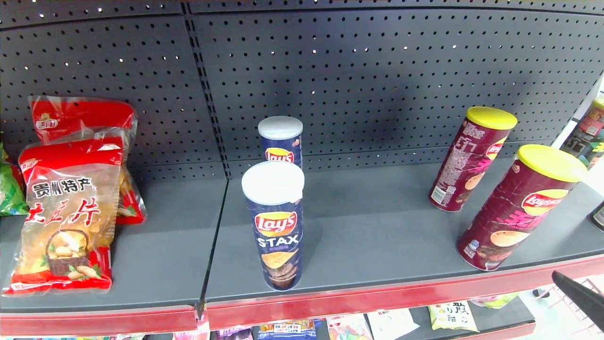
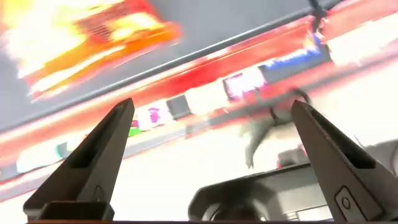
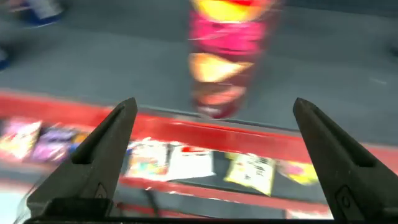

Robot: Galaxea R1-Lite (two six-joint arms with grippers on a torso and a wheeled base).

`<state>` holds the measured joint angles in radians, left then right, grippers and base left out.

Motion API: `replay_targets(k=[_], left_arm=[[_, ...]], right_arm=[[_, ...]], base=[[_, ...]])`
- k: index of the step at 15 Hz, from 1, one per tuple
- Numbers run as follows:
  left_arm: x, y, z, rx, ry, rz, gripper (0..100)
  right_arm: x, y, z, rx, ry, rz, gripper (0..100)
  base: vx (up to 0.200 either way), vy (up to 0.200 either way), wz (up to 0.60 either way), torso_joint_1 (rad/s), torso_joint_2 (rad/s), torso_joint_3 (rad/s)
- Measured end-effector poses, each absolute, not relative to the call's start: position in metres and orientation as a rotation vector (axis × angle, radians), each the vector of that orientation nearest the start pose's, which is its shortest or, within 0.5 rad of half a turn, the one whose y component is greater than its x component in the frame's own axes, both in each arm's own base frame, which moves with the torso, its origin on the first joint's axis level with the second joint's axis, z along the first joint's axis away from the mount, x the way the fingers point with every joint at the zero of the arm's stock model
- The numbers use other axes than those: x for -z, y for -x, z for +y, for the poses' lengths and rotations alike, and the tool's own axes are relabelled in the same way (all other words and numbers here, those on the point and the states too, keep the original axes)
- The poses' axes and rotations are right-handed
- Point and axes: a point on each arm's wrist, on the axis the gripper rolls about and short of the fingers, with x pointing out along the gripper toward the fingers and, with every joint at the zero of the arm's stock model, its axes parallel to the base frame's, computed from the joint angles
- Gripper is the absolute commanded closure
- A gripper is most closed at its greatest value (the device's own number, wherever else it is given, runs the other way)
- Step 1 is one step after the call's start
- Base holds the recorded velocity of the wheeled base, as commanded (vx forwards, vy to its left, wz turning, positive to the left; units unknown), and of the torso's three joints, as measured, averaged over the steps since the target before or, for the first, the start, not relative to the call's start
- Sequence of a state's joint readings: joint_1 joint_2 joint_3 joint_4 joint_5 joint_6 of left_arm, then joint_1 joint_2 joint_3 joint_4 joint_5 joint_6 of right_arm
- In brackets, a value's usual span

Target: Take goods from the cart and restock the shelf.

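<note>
On the grey shelf (image 1: 377, 226) stand two dark blue chip cans with white lids, one at the front (image 1: 274, 226) and one behind it (image 1: 281, 140). Two maroon chip cans with yellow lids stand to the right, the nearer one (image 1: 519, 208) by the front edge and the other (image 1: 472, 158) farther back. The nearer maroon can (image 3: 227, 56) faces my right gripper (image 3: 214, 143), which is open, empty and in front of the shelf's red edge. A dark part of the right arm (image 1: 580, 297) pokes in at the lower right. My left gripper (image 2: 214, 149) is open and empty, below a shelf edge.
Red bags of potato slices (image 1: 66, 208) stand on the shelf's left section, with a green packet (image 1: 9, 189) at the far left. A lower shelf (image 1: 490, 318) holds small snack packets (image 1: 448, 315). Free room lies between the blue and maroon cans.
</note>
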<state>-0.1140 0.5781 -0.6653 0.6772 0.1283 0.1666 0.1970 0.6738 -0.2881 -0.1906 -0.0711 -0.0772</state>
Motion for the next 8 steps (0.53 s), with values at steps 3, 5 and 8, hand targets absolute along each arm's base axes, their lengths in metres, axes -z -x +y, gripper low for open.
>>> replay_targets(k=[3, 5, 8], left_arm=[[-0.207, 0.018, 0.005, -0.012, -0.244, 0.46, 0], [-0.207, 0.022, 0.006, 0.003, -0.287, 0.413, 0], [-0.204, 0.016, 0.005, -0.004, -0.31, 0.326, 0]], right_arm=[[-0.169, -0.056, 0.001, 0.006, 0.116, 0.208, 0], [-0.166, -0.057, -0.001, 0.041, 0.117, 0.225, 0], [-0.164, -0.058, -0.002, 0.059, 0.117, 0.239, 0]], base=[[0.0, 0.0, 0.0, 0.0, 0.0, 0.0], [0.0, 0.0, 0.0, 0.0, 0.0, 0.0], [0.0, 0.0, 0.0, 0.0, 0.0, 0.0]])
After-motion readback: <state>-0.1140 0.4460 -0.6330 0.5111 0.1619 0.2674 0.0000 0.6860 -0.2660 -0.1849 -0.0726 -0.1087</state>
